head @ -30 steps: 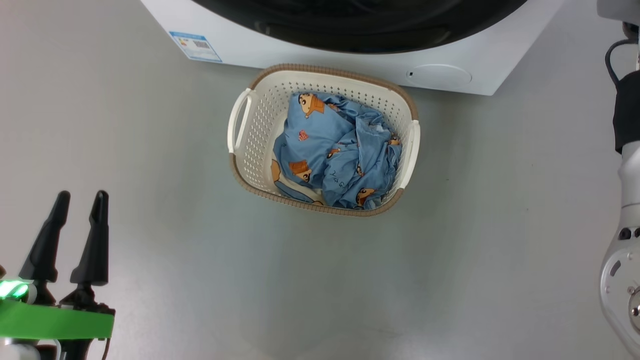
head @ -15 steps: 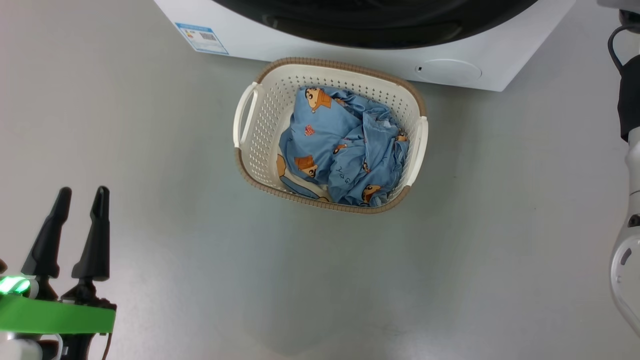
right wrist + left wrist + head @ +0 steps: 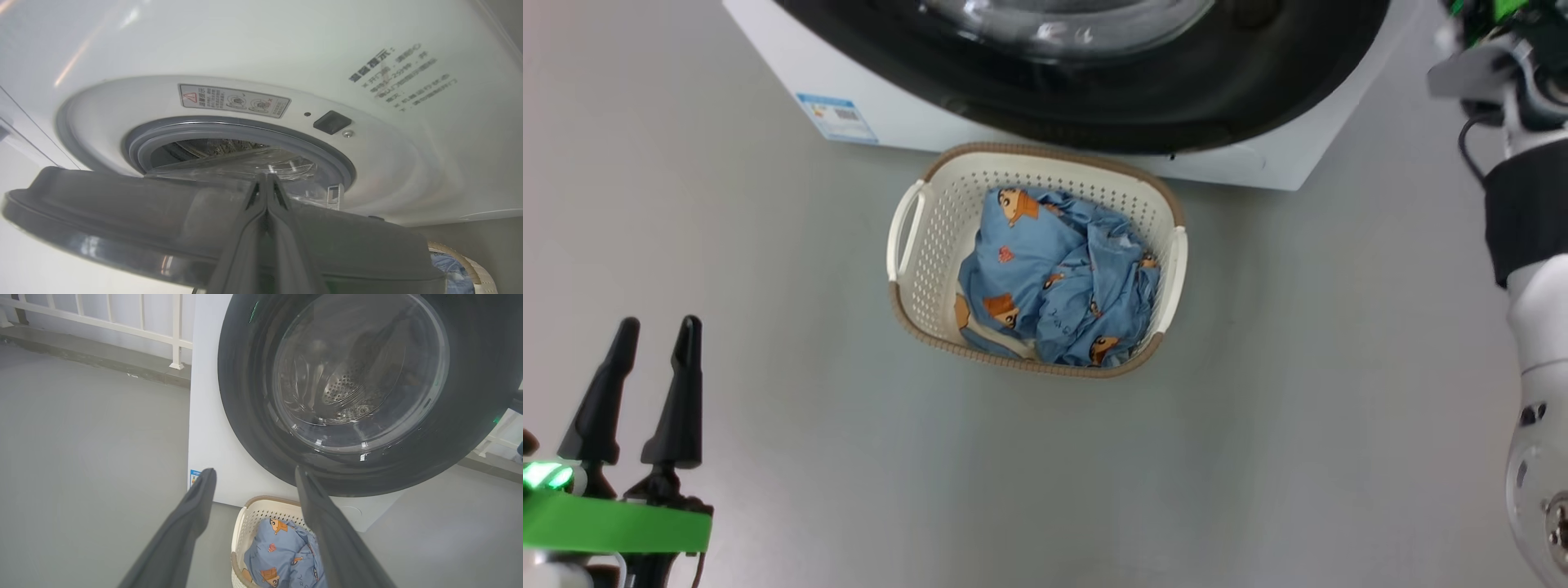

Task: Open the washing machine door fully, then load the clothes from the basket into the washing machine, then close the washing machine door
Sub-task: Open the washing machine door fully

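While door [image 3: 1258, 82] hangs ajar over basket [image 3: 1045, 152], left tool [image 3: 658, 322] released, right tool [image 3: 266, 176] clenched.

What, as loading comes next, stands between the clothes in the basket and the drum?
The washing machine door: only partly open, it hangs across the drum mouth, above the basket holding the clothes.

The washing machine [image 3: 245, 41] bears a warning-triangle sticker [image 3: 233, 101]; lettering blurred.
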